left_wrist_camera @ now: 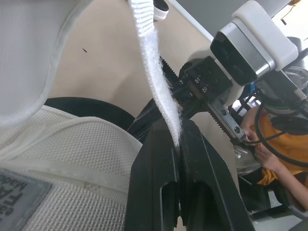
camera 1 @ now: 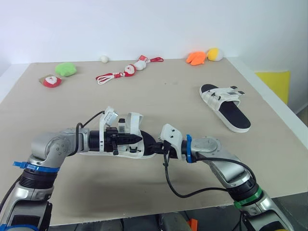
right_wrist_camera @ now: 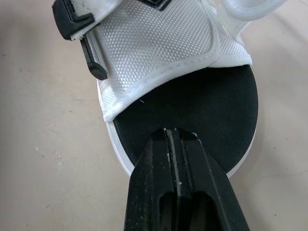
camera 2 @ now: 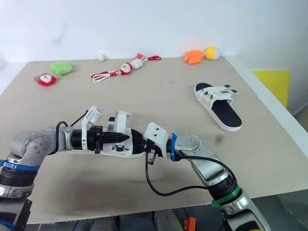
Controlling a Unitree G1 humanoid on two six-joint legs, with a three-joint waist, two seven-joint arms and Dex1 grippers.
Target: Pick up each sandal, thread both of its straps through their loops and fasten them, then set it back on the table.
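Two grippers meet at the near sandal (camera 1: 129, 146), 6 o'clock on the table (camera 1: 159, 101).
The left gripper (left_wrist_camera: 179, 144) is clamped on the sandal's white strap (left_wrist_camera: 156, 86), which rises from between its fingers. The right gripper (right_wrist_camera: 178, 134), fingers pressed together, points at the black footbed (right_wrist_camera: 211, 106) from the sandal's open end. The far sandal (camera 1: 225, 103) lies flat at 2 o'clock, well apart from both.
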